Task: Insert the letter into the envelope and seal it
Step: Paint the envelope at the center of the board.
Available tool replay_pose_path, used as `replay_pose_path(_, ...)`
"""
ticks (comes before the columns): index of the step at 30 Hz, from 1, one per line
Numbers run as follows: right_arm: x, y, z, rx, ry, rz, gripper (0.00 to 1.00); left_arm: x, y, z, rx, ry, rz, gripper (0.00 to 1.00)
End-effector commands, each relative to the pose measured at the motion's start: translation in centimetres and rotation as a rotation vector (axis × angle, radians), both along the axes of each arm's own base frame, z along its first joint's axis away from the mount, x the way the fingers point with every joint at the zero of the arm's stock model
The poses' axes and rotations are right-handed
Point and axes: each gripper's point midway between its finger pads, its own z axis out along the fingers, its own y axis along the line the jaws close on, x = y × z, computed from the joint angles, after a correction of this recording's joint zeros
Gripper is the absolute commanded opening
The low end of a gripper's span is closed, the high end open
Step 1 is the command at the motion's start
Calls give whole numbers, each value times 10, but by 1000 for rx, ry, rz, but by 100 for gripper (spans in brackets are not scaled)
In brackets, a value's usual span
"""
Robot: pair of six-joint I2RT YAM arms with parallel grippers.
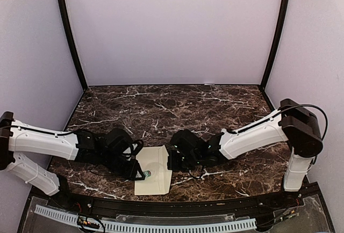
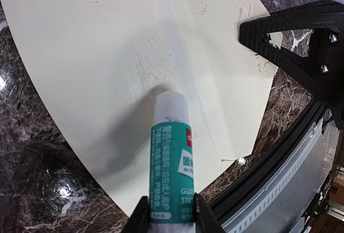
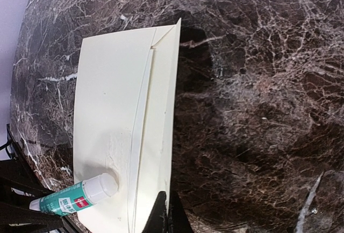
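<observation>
Currently, I am pressing the glue stick [image 2: 172, 152], clamped in the left gripper [image 2: 171, 214], onto the envelope [image 2: 97, 56] lying at the near edge of the table [image 1: 215, 104], the closed right gripper [image 3: 167, 211] resting at its edge; gluing is proceeding, flap closure is remaining.

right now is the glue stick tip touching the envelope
Touching. Left wrist view shows the glue stick tip pressed on the envelope, its shadow meeting it.

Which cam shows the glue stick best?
Left wrist: the glue stick is large in the lower middle of the frame, label legible, white tip on the envelope, held in the left jaws. Right wrist shows it small, in the lower-left corner. Top external shows only a green speck on the envelope.
</observation>
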Motion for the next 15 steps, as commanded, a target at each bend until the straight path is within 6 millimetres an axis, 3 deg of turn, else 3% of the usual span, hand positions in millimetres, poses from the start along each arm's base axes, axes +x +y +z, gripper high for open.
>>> replay_pose_path(1, 2, 6, 2, 4, -12, -9, 0, -19, 13, -9, 32, 61, -26, 0)
replay_pose_path(8, 1, 7, 3, 12, -12, 0, 0, -13, 21, -25, 80, 63, 1, 0)
replay_pose_path(15, 0, 7, 3, 12, -12, 1, 0, 2, 22, -27, 108, 34, 26, 0)
